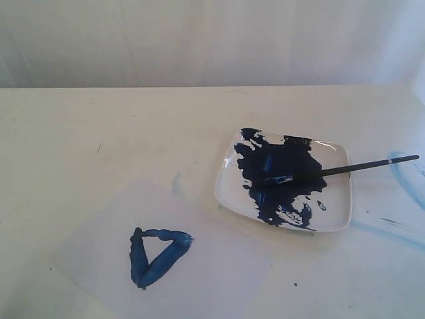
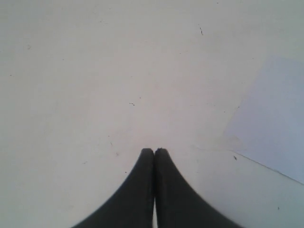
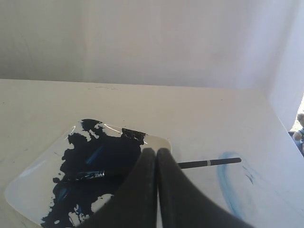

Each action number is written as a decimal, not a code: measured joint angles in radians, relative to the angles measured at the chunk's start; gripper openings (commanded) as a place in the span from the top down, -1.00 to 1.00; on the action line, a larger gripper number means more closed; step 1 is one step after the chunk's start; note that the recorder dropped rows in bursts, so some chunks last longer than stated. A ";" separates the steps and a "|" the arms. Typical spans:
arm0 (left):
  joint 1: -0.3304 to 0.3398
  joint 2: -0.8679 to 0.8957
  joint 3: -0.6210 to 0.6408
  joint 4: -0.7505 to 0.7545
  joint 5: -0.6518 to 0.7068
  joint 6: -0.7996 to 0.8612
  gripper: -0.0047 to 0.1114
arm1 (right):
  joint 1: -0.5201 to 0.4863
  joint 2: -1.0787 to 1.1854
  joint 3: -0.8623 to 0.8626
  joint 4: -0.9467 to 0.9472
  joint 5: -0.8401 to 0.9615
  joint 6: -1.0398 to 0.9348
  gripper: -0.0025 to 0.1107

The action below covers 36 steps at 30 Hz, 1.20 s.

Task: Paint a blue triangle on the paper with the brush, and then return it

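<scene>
Matte, off-white tabletop (image 1: 99, 133) carrying a thin, pale rectangular sheet, the paper (image 1: 219, 272), set askew near the front edge. The blue triangle (image 1: 137, 259), a thick, uneven dark-blue outline, sits near the paper's middle. Just beside the paper's far right side stands a glossy white square plate (image 1: 335, 222) with rounded corners, coated by an irregular dark-blue paint blotch (image 1: 285, 166). The brush (image 1: 345, 169), slender and black-handled, lies with its bristles in the blotch and its handle overhanging the plate's right rim. Pale-blue smears (image 1: 405, 176) mark the tabletop at right. Left jaws: pressed together above bare tabletop. Right jaws: pressed together, holding nothing, raised in front of the plate. Open tabletop spreads left of and behind the plate.
</scene>
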 measured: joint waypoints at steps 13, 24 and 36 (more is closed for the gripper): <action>0.000 0.000 0.000 0.176 -0.012 -0.015 0.92 | 0.000 0.000 0.000 0.000 0.000 0.000 0.96; 0.000 0.000 0.000 0.176 -0.018 -0.015 0.92 | 0.000 0.000 0.000 0.000 0.000 0.000 0.96; 0.000 0.000 0.000 0.179 -0.018 -0.015 0.92 | 0.006 -0.035 0.000 0.000 0.002 0.002 0.96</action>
